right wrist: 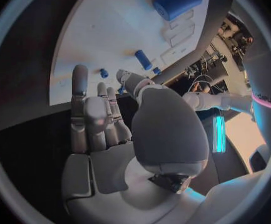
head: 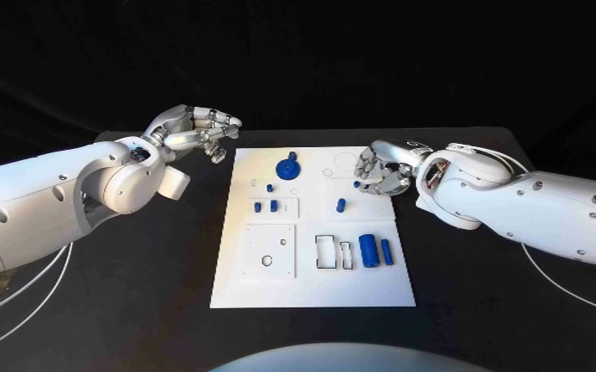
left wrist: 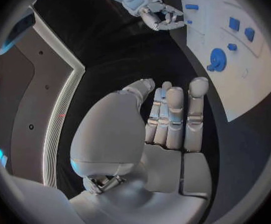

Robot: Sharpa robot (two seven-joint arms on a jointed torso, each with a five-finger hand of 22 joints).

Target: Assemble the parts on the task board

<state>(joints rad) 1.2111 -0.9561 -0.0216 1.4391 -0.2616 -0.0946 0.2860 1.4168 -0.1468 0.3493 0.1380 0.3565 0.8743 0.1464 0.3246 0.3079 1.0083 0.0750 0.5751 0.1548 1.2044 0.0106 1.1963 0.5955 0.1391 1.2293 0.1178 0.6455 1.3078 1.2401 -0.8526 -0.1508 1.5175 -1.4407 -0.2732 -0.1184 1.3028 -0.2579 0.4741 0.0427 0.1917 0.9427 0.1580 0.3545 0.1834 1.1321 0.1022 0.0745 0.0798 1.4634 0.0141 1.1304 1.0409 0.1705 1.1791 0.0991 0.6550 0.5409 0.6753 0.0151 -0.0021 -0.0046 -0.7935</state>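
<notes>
Head view: I see the task board (head: 311, 290) flat in the middle of the black tabletop (head: 497, 320), both hands off the parts. Left hand (head: 196, 131) hangs above the tabletop just off the board's far left corner, fingers curled loosely and close together, nothing in them; left wrist view confirms, fingers (left wrist: 174, 114) straight and side by side over bare black surface beside the board edge. Right hand (head: 382, 168) sits over the board's right edge at the far end, fingers curled in; I can't tell from here whether they touch the board or anything on it. Right wrist view shows the fingers (right wrist: 79, 92) bent and empty, so I read it as only part open. Parts on the board: round blue disc (head: 288, 169) near the far edge, small pegs (head: 264, 207) mid-left, two short pegs (head: 340, 205) mid-right near the right hand, big blue cylinder (head: 369, 250) and slim blue bar (head: 387, 251) side by side at the near right, next to two outlined slots (head: 326, 251). Tiny pieces near the disc are too small to identify. Right hand hides part of the board's far right corner.
</notes>
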